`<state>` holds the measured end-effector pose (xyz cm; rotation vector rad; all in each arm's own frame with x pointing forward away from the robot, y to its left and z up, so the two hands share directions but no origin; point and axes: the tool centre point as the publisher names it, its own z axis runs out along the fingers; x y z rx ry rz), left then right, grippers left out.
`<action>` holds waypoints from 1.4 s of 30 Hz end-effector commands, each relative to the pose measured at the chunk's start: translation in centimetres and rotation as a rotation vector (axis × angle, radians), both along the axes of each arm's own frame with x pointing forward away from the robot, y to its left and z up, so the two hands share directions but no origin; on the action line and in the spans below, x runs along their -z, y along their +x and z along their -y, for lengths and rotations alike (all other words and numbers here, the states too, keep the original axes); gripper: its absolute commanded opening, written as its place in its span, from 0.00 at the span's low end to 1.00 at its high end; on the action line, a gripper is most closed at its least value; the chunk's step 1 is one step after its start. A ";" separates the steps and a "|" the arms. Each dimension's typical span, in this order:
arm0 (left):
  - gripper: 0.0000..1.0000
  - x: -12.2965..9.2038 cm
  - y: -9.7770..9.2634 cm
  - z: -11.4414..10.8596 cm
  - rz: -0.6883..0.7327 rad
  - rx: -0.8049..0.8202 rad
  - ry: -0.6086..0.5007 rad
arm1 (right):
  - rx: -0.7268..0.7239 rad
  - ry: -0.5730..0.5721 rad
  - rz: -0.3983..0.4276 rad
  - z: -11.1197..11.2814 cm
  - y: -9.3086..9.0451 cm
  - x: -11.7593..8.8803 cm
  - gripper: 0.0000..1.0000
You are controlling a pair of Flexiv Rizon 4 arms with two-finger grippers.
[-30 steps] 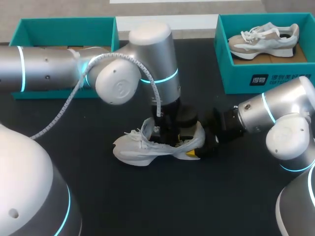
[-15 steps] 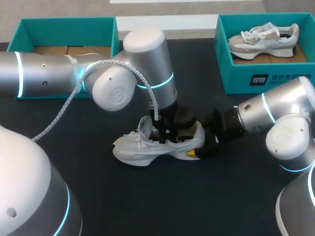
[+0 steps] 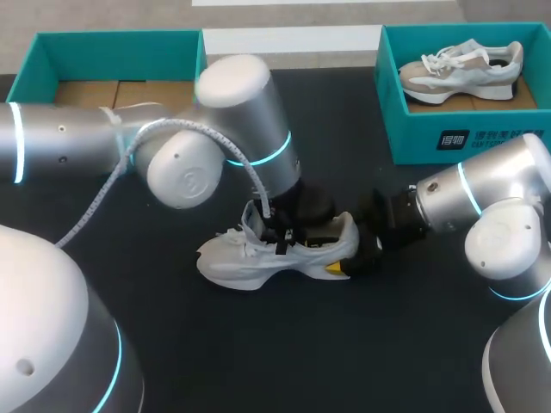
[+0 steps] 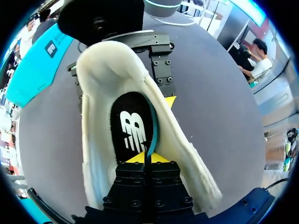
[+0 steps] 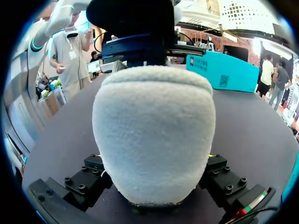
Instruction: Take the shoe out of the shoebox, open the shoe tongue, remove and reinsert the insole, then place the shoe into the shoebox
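Observation:
A pale grey shoe [image 3: 245, 262] lies on its sole in the middle of the black table, toe to the left. My left gripper [image 3: 286, 234] reaches down into its opening. In the left wrist view the black insole [image 4: 133, 126] lies inside the shoe [image 4: 98, 93], and its teal edge is pinched between the yellow tips of my left gripper [image 4: 146, 158], which is shut. My right gripper [image 3: 355, 254] clasps the heel from the right. In the right wrist view the fuzzy heel [image 5: 154, 126] fills the gap, and both fingers of my right gripper [image 5: 153, 161] press its sides.
A teal shoebox [image 3: 465, 138] at the back right holds a second grey shoe [image 3: 461, 69]. Another teal shoebox [image 3: 120, 43] stands at the back left, partly behind my left arm. Bare black tabletop lies in front of the shoe.
My left gripper has shut on the insole's edge, and the left arm's wrist has swung to the left. The shoe and the right arm have stayed in place.

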<state>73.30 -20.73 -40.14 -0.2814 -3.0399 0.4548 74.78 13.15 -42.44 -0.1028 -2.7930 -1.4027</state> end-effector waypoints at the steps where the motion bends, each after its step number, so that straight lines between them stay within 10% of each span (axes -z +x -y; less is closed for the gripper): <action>1: 0.00 -1.8 -0.2 -2.2 0.007 -0.023 -0.051 | 0.001 -0.002 -0.001 -0.7 0.3 1.1 0.00; 16: 0.00 -5.5 1.0 -3.4 -0.015 -0.080 -0.178 | 0.001 -0.002 -0.001 -0.7 0.3 1.1 0.00; 37: 0.00 -8.6 0.8 3.2 -0.008 0.049 -0.317 | 0.001 -0.002 -0.001 -0.7 0.3 1.1 0.00; 40: 0.37 -8.2 0.6 3.3 0.011 0.066 -0.323 | 0.001 -0.002 -0.001 -0.7 0.3 1.1 0.00; 42: 0.40 -8.1 0.4 3.2 0.041 0.065 -0.326 | 0.001 -0.002 -0.001 -0.7 0.3 1.1 0.00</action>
